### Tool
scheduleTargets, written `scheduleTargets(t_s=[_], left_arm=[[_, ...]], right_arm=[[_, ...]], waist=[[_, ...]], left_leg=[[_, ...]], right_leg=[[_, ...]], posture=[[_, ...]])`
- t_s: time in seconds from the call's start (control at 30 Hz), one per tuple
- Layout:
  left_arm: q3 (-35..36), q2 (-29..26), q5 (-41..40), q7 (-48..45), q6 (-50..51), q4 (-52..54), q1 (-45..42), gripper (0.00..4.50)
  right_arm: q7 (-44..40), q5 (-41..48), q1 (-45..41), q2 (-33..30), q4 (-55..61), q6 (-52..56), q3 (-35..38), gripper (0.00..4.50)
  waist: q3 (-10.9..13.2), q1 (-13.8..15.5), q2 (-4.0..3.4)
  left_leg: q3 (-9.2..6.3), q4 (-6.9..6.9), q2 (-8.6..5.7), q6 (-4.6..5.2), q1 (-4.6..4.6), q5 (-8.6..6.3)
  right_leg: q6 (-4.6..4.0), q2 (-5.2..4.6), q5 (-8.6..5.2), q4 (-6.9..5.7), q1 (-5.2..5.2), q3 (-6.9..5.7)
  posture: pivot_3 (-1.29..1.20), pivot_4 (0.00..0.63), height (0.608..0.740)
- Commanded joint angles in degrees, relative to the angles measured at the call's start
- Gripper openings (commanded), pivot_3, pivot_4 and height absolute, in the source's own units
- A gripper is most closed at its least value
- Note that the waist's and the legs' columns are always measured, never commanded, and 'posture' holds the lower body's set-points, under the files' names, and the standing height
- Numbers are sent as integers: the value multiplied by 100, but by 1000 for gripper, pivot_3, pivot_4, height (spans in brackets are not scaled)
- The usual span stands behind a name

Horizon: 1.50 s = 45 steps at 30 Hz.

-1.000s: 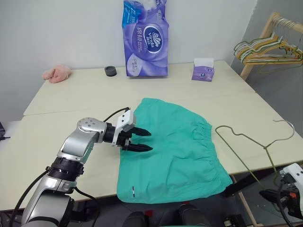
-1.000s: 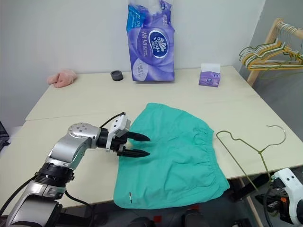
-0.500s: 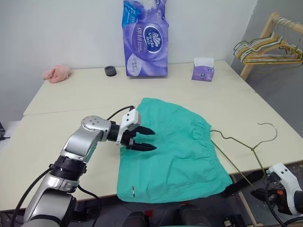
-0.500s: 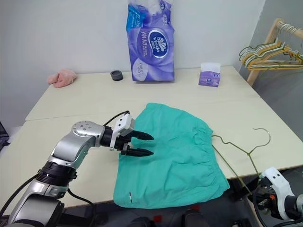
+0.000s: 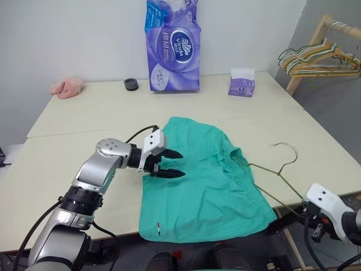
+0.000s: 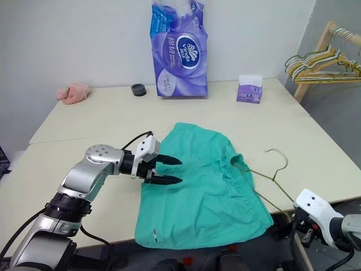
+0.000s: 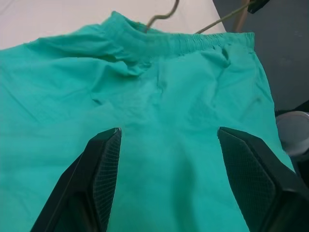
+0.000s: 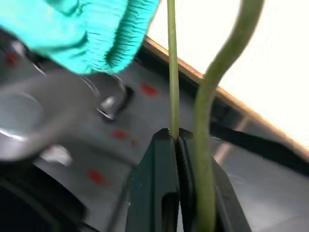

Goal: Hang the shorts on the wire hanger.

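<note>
Two hands engaged: right hand [image 8: 176, 140] clamped on thin grey-olive wire hanger [image 5: 265, 169]; left hand [image 5: 169, 163] open, empty, over teal-green cloth shorts [image 5: 208, 186] flat on desk [image 5: 84, 118]. Pin fabric w/ left, feed hanger end into waistband slowly.

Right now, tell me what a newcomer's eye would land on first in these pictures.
The teal shorts spread on the near side of the cream table, with the left pincer open over their left edge. At their waistband, the wire hanger pokes in, clamped by the right pincer off the table's right edge. A tall purple tissue pack stands at the back.
</note>
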State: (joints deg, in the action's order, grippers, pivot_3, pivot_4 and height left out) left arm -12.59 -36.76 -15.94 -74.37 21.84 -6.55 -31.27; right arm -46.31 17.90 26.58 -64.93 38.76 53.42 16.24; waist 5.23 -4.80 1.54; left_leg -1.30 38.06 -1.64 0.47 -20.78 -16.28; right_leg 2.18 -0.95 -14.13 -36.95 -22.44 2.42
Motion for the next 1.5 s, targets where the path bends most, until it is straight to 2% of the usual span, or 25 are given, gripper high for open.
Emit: scheduleTargets(t_s=[0.03,0.13,0.27,0.43,0.67,0.93,1.03,1.2,1.3,1.37,1.5], left_arm=[[90,-10,32,48,-158,52,-34,3356],[89,3,43,66,-167,73,-10,3356],[113,67,48,157,-187,39,-49,3356],[225,246,-35,341,-164,-52,-199,3356],[346,393,-117,465,-97,-62,-309,3356],[463,444,-182,619,-61,-15,-309,3356],[528,458,-205,683,-60,-27,-309,3356],[919,771,-196,1312,-283,-389,-553,3356],[1044,851,-224,1419,-392,-581,-721,3909],[1113,878,-233,1460,-484,-727,-861,4479],[1192,777,-348,1198,-504,-883,-1327,4479]], right_arm=[[145,-384,-33,-89,35,-284,-261,0],[223,-325,-258,126,-158,-190,-321,0],[92,222,-797,560,-534,315,-170,0],[-260,640,-1560,555,-1158,653,-295,0],[-830,815,-2654,296,-2022,745,-1157,0],[-1022,716,-3604,430,-2657,759,-2113,0],[-879,688,-3937,604,-2816,686,-2110,0],[-463,954,-4617,968,-2440,1020,-1636,0],[-309,953,-4754,985,-2062,1000,-1568,0],[-278,837,-4719,913,-1832,820,-1658,0],[-200,373,-4508,741,-1263,172,-2072,0]], waist=[[4,2,5],[6,1,9],[8,0,12],[10,-1,8],[10,-7,6],[9,-5,5],[9,-2,4],[8,-1,2],[7,7,3],[7,5,2],[7,12,3]], left_leg=[[0,0,0,0,-1,0],[2,1,0,-1,-1,-1],[1,1,0,-1,-1,-1],[1,1,0,0,-1,-1],[0,1,0,0,-1,-1],[0,2,0,0,-5,-2],[0,1,-1,0,-5,-2],[0,2,-1,0,-10,-2],[-3,1,-1,-2,-15,-3],[-6,1,-1,-7,-16,-7],[-6,2,-1,-7,-25,-10]], right_leg=[[0,0,0,0,-1,1],[1,-1,0,1,0,3],[1,-1,0,0,0,3],[0,-2,1,0,0,2],[0,-2,2,-1,-1,2],[0,-5,3,-3,-6,2],[0,-6,3,-3,-8,1],[-5,-9,9,-8,-16,1],[-18,-10,17,-10,-21,0],[-25,-10,22,-10,-21,-3],[-26,-11,23,-10,-29,-5]], posture=[[-176,82,740],[-172,81,740],[-175,80,740],[-179,80,740],[-166,72,740],[-146,65,740],[-142,64,740],[-139,66,740],[-142,66,740],[-149,64,740],[-154,63,740]])
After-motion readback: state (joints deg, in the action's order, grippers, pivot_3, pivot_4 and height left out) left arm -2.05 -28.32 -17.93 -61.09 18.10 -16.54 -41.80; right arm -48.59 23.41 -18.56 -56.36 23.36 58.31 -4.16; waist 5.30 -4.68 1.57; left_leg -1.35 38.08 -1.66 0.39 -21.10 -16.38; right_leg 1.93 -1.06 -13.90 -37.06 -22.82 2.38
